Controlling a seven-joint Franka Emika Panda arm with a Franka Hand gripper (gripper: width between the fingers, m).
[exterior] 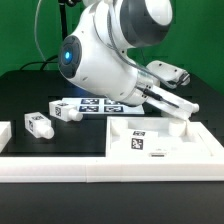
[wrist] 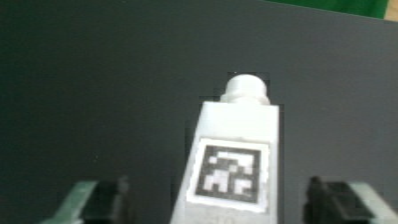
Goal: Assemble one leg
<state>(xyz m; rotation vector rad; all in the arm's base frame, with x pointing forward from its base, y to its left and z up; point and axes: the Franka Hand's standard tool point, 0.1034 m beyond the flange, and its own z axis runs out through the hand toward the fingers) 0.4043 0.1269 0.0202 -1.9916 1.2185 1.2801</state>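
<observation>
- As the jaws stand wide apart, the gripper [wrist: 217,203] holds nothing. We see its dark fingers [wrist: 98,200] flanking the small white plastic square-section leg [wrist: 235,150], with a gap on each side.
- The leg turns its black-and-white tag to the wrist camera, and its rounded peg points away over the black table [wrist: 89,70].
- We judge the step in hand to be the grasp of the leg. The next move calls for centring, then closing squarely on its flat sides so it does not twist.
- In the exterior view the arm reaches toward three o'clock, beyond the far side of the large flat white square panel [exterior: 185,150]. We cannot pick out the leg there.
- A second small white post [exterior: 40,123] and a third post [exterior: 68,110] lie near nine o'clock, beside the thin white marker board [exterior: 100,104], well apart from the hand.
- Bare table surrounds the leg. We judge the panel's raised rim the nearest edge to mind.
</observation>
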